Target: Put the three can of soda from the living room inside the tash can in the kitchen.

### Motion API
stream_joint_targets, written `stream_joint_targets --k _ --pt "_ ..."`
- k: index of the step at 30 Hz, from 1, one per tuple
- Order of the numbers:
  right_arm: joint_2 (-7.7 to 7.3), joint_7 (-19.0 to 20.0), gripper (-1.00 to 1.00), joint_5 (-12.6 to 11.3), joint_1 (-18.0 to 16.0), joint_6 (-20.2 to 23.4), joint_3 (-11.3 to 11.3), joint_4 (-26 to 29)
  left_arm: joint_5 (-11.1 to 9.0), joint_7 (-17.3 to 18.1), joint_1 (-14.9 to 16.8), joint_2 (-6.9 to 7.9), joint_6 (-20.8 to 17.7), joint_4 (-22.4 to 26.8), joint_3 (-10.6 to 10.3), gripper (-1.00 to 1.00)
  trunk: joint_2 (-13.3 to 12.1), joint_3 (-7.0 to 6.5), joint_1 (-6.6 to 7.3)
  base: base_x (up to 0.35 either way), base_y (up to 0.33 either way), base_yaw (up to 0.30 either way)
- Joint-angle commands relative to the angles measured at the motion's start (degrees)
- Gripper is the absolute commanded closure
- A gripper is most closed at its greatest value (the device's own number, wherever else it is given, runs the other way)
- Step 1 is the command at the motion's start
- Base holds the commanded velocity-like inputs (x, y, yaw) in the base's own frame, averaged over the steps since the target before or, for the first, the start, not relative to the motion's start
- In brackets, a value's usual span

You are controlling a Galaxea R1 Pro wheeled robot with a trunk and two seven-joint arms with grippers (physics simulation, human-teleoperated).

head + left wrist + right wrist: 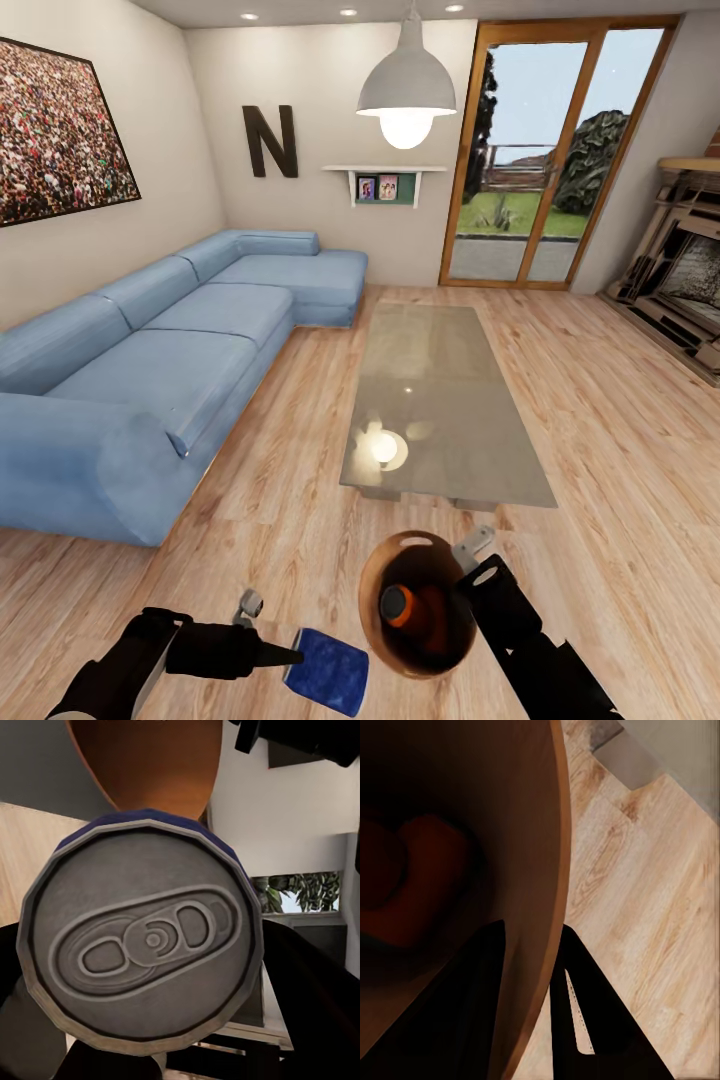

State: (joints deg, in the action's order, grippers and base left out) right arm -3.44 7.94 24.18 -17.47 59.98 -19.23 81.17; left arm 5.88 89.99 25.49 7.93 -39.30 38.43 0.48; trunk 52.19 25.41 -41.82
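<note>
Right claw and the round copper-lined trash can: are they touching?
Touching. The right wrist view shows the right claw with one finger on each side of the trash can wall, clamping it.

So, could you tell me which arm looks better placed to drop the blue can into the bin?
The left: its gripper holds the blue can right beside the bin, while the right gripper is clamped on the bin's wall.

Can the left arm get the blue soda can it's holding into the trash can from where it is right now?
Probably yes. The left gripper holds the blue soda can just beside the trash can, which the right gripper holds by its wall. The mouth is open, with an orange soda can inside.
</note>
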Motion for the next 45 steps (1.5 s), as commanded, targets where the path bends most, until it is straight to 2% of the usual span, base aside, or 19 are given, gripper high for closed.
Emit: stream_joint_targets --k 1,4,9,11,15,18,24,41,45 --pt "0.01 -0.06 1.0 -0.59 0.0 0.02 -0.02 -0.05 -0.03 0.01 0.0 -0.01 0.01 0.01 -0.03 1.0 0.0 -0.01 0.0 0.0 0.0 0.0" --pt "0.01 -0.32 1.0 -0.35 -0.02 -0.49 -0.02 -2.96 -0.07 0.01 0.0 -0.02 0.01 0.01 -0.1 1.0 0.0 -0.01 0.0 0.0 0.0 0.0" --pt "0.01 -0.37 1.0 -0.27 -0.02 -1.64 -0.02 -4.09 -0.14 0.01 0.0 -0.09 0.01 1.03 -0.11 1.0 0.0 -0.01 0.0 0.0 0.0 0.0" --pt "0.01 -0.38 1.0 -0.29 -0.02 -1.78 -0.02 -4.14 -0.73 0.01 0.0 -0.1 0.01 2.05 -0.12 1.0 0.0 -0.01 0.0 0.0 0.0 0.0" --pt "0.01 -0.38 1.0 -0.35 -0.02 -1.87 -0.02 -4.17 -3.19 0.01 0.0 -0.13 0.01 3.77 -0.32 1.0 0.0 -0.01 0.0 0.0 0.0 0.0" --pt "0.01 -0.38 1.0 -0.37 -0.02 -1.88 -0.02 -4.18 -4.5 0.01 0.0 -0.18 -0.41 5.18 -1.65 1.0 0.0 -0.01 0.0 0.0 0.0 0.0" --pt "0.01 -0.38 1.0 -0.44 -0.02 -1.88 -0.02 -4.18 -6.43 0.01 0.0 -0.12 -2.16 7.5 -2.69 1.0 0.0 -0.01 0.0 0.0 0.0 0.0" --pt "0.01 -0.38 1.0 -0.52 -0.02 -1.88 -0.02 -4.18 -7.05 0.01 0.0 -0.19 -2.36 8.99 -3.17 1.0 0.0 -0.01 0.0 0.0 0.0 0.0" --pt "0.01 -0.38 1.0 -0.53 -0.02 -1.88 -0.02 -4.18 -8.31 0.01 0.0 -0.17 -2.36 9.83 -3.37 1.0 0.0 -0.01 0.0 0.0 0.0 0.0"
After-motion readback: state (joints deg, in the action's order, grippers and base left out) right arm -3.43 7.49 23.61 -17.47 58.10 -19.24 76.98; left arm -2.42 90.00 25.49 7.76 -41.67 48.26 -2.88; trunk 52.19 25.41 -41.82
